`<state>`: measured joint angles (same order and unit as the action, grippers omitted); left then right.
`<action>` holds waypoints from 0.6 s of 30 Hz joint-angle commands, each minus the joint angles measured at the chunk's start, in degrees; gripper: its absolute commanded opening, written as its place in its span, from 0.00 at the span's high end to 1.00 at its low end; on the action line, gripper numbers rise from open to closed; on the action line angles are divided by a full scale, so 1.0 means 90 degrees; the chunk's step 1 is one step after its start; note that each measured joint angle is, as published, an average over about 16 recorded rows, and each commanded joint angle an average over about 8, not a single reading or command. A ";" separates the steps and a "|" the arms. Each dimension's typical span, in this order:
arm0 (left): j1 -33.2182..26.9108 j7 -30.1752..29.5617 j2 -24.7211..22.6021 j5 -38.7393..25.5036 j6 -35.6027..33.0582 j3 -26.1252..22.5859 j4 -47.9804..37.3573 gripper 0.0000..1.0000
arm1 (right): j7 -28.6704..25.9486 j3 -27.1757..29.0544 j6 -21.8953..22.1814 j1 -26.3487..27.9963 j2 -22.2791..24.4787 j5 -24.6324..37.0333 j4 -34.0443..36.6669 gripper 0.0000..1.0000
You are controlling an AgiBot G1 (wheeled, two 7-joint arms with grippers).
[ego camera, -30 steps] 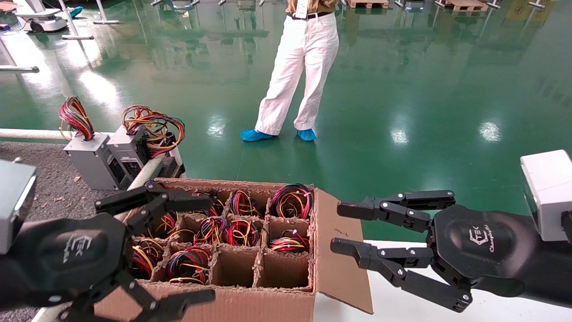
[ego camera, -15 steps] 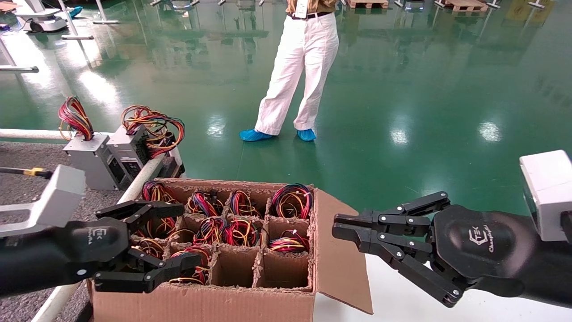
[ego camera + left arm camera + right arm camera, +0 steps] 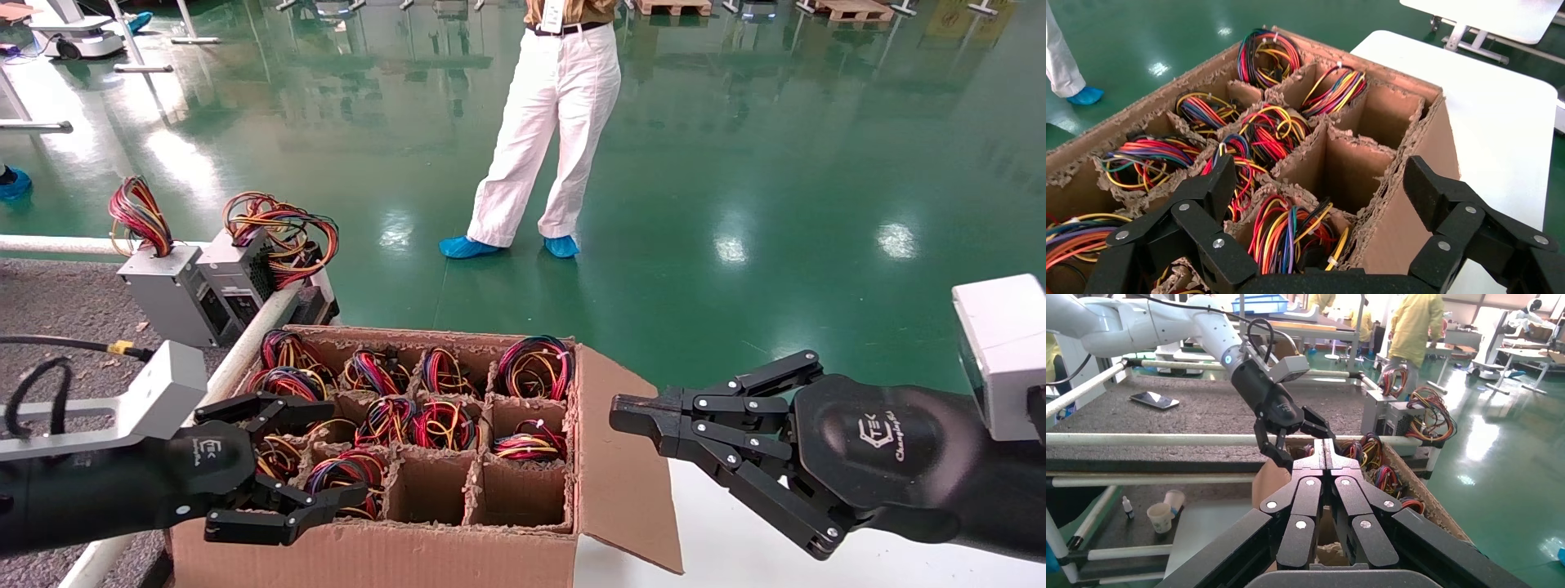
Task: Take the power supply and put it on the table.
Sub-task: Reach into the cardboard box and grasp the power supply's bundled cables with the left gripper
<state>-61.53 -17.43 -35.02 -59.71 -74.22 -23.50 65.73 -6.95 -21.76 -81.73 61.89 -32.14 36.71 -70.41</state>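
Several power supplies stand in the cells of a cardboard box (image 3: pixel 425 555), only their red, yellow, black and blue wire loops showing. My left gripper (image 3: pixel 339 451) is open just above the box's near left cell. Its fingers straddle one wire bundle (image 3: pixel 1291 236), also visible in the head view (image 3: pixel 347 474), without touching it. Two grey power supplies (image 3: pixel 167 294) stand on the dark speckled table (image 3: pixel 73 310) by the white rail (image 3: pixel 245 343). My right gripper (image 3: pixel 633 416) hangs shut and empty over the box's right flap; it is also visible in the right wrist view (image 3: pixel 1324 447).
Two near cells of the box (image 3: pixel 1364 177) are empty. A person in white trousers (image 3: pixel 547 122) stands on the green floor beyond. A smooth white tabletop (image 3: pixel 735 539) lies under my right arm. A phone (image 3: pixel 1154 400) lies on the speckled table; cups (image 3: pixel 1162 516) sit lower down.
My left gripper has swung in and down over the box's near left cells, staying open. My right gripper has shut and barely moved.
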 commanded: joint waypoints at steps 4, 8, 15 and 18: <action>-0.0001 0.0091 -0.0085 -0.0132 0.0065 -0.0056 -0.0111 0.97 | 0.0000 0.0000 0.0000 0.0000 0.0000 0.0000 0.0000 0.08; 0.0062 0.0185 -0.0109 -0.0166 0.0073 -0.0077 -0.0172 1.00 | 0.0000 0.0000 0.0000 0.0000 0.0000 0.0000 0.0000 0.00; 0.0233 0.0350 -0.0130 -0.0223 0.0173 -0.0089 -0.0250 1.00 | 0.0000 0.0000 0.0000 0.0000 0.0000 0.0000 0.0000 0.00; 0.0281 0.0375 -0.0139 -0.0245 0.0243 -0.0086 -0.0269 1.00 | 0.0000 0.0000 0.0000 0.0000 0.0000 0.0000 0.0000 0.00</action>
<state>-59.12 -14.17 -36.27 -61.87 -72.09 -24.27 63.21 -6.95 -21.76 -81.73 61.89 -32.14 36.71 -70.41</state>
